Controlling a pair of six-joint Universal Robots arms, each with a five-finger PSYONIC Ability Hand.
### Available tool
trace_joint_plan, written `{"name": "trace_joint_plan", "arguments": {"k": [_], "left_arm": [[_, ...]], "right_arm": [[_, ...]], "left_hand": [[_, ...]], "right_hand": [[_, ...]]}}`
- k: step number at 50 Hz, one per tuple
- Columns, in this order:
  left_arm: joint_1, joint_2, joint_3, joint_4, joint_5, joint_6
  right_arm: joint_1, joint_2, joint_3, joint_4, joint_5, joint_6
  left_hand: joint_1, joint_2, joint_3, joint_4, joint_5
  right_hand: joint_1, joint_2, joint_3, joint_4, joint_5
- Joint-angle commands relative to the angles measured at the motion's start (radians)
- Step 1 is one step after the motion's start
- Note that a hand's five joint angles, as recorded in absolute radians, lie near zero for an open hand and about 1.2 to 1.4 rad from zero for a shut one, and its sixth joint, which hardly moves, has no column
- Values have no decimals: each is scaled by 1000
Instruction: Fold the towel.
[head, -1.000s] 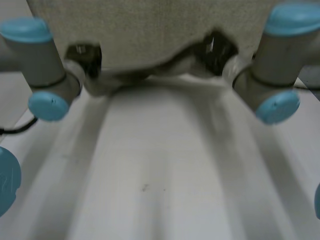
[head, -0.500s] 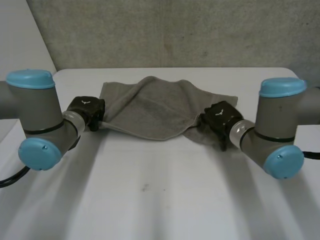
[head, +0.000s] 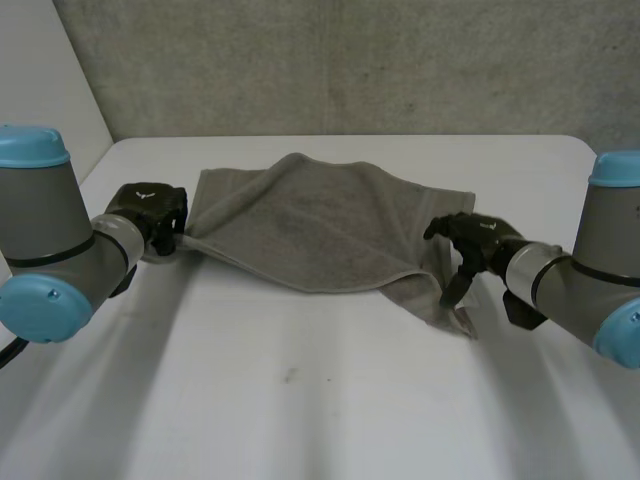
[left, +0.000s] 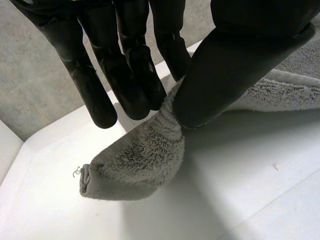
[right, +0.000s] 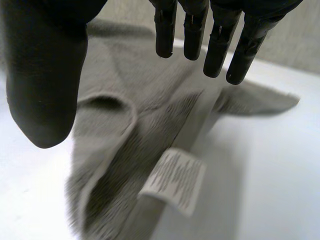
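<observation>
grey towel (head: 320, 225), loosely folded over, rumpled, lying on white table (head: 300, 400)

Pinched in my left hand (left: 240, 60), the towel (left: 135, 165) is rough, looped terry cloth; the table (left: 225, 195) under it looks smooth and matt.

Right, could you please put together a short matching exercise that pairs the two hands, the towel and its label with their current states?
Things:
1. left hand
2. right hand
3. towel
4. label

States:
A. white, sewn at an edge of the cloth
B. open, holding nothing
C. lying rumpled on the table
D. pinching a corner of the cloth

Pairs: 1-D; 2-B; 3-C; 4-A.
</observation>
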Motion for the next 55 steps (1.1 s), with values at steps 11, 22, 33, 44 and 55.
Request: {"name": "trace_joint_plan", "arguments": {"k": [11, 22, 33, 44, 55], "left_arm": [[49, 47, -13, -1, 1, -1], [95, 110, -74, -4, 99, -5], [112, 124, -102, -6, 113, -6], [124, 126, -103, -6, 113, -9], [124, 130, -108, -6, 113, -12]], "right_arm": [[5, 7, 126, -54, 3, 65], [16, 10, 134, -89, 14, 67], [17, 48, 141, -144, 55, 53], [43, 88, 131, -180, 83, 48], [43, 30, 155, -230, 86, 50]], "left_hand": [[214, 179, 179, 178, 201], [214, 179, 179, 178, 201], [214, 179, 179, 178, 201], [214, 179, 179, 178, 201], [214, 179, 179, 178, 201]], "right_hand": [[-53, -70, -56, -47, -16], [-35, -52, -38, -30, 1], [76, 59, 73, 82, 113], [340, 323, 337, 346, 377], [1082, 1065, 1079, 1088, 1119]]}}
